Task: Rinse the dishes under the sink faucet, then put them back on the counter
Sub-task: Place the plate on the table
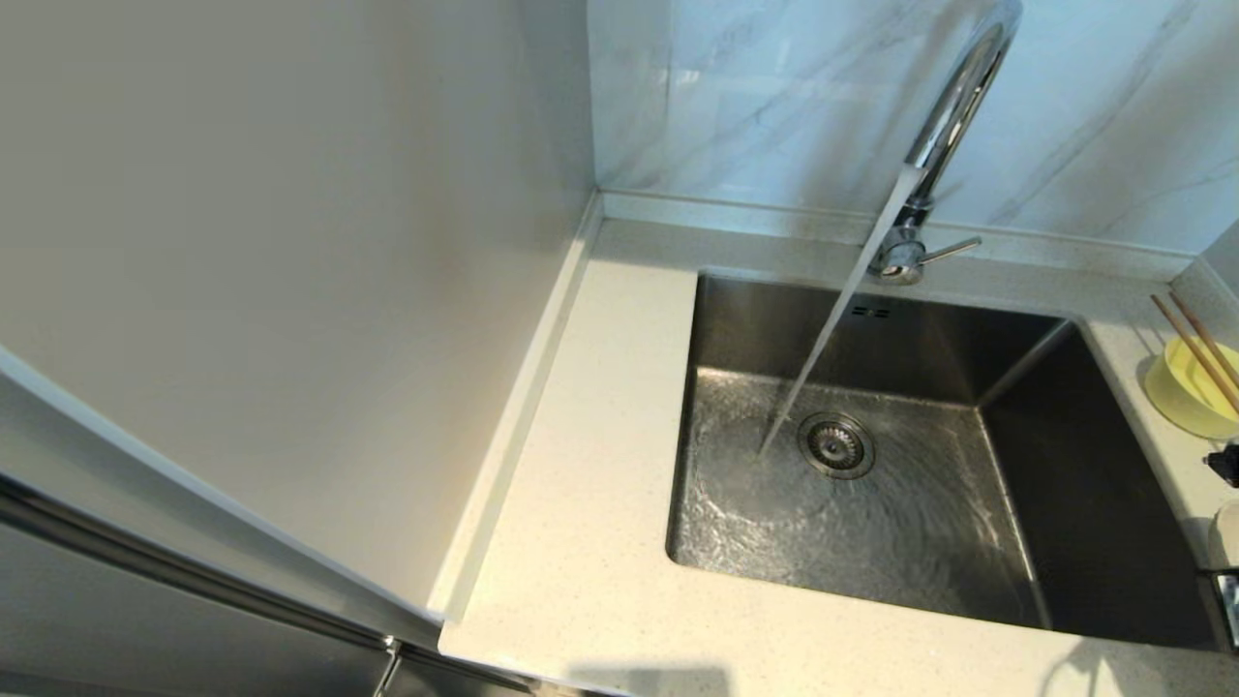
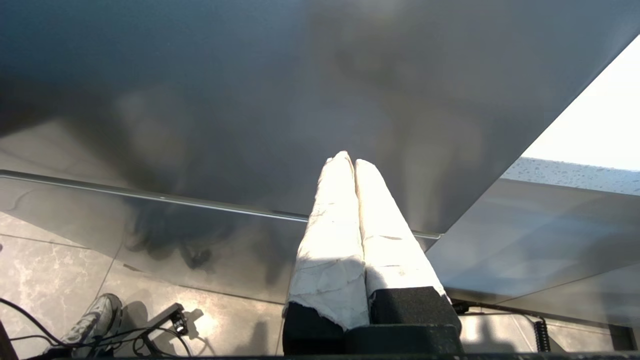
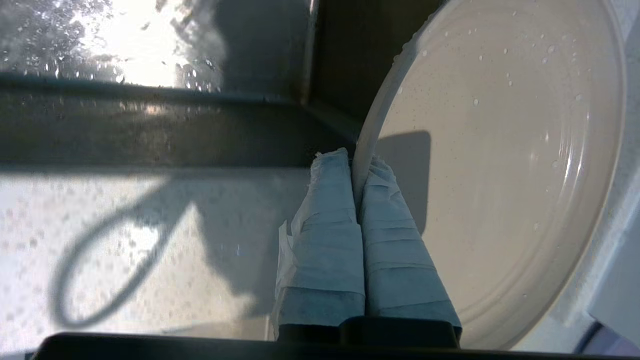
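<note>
- Closest in, the right gripper has its two taped fingers pinched tight on the rim of the plate.
- That plate is large, round and off-white, with faint concentric rings and water droplets on its face. It stands tilted on edge over the counter, just beside the corner of the sink basin.
- The faucet is a tall chrome gooseneck; water runs from it in a slanting stream and spreads in ripples beside the drain.
- On the counter at the far right of the head view sits the small pale-yellow bowl. The brown chopsticks lie across it, long axis slanting from the back wall toward the right front.
- The left gripper hangs low by a dark cabinet front, fingers pressed together on nothing.
</note>
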Robot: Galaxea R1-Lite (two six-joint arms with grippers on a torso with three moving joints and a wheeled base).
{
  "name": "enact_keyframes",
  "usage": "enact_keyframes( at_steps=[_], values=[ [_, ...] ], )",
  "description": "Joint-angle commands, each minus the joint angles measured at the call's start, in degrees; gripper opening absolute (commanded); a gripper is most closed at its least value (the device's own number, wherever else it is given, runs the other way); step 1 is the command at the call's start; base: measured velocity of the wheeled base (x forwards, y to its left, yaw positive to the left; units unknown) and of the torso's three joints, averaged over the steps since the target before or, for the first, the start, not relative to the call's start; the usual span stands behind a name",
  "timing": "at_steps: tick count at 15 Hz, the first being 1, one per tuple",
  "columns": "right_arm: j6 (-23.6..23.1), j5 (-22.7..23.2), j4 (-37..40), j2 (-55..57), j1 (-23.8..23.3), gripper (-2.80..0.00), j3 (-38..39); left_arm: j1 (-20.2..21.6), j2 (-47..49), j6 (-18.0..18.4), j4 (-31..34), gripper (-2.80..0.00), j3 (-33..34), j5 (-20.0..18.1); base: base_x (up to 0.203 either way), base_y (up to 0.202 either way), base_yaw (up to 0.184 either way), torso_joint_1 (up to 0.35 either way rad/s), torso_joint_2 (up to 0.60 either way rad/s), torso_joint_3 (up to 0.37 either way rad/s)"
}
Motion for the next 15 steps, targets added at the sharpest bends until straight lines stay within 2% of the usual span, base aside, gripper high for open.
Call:
enact_keyframes(
  at_steps=[1,4,9,15],
  values=[
    [0.0,-0.1,-2.9,2.9,-0.5,-2.80,1.5,0.0,0.0,0.0,0.0,-2.80,0.0,0.0,0.000,0.000,0.000,0.000,0.00,0.000],
    [-0.1,-0.2,-8.6,5.7,-3.6,-2.80,3.0,0.0,0.0,0.0,0.0,-2.80,0.0,-0.1,0.000,0.000,0.000,0.000,0.00,0.000],
    [-0.7,-0.1,-10.2,8.2,-9.0,-2.80,2.1,0.0,0.0,0.0,0.0,-2.80,0.0,0.0,0.000,0.000,0.000,0.000,0.00,0.000],
    [-0.8,-0.1,-10.2,9.3,-9.8,-2.80,1.3,0.0,0.0,0.0,0.0,-2.80,0.0,0.0,0.000,0.000,0.000,0.000,0.00,0.000]
  ],
)
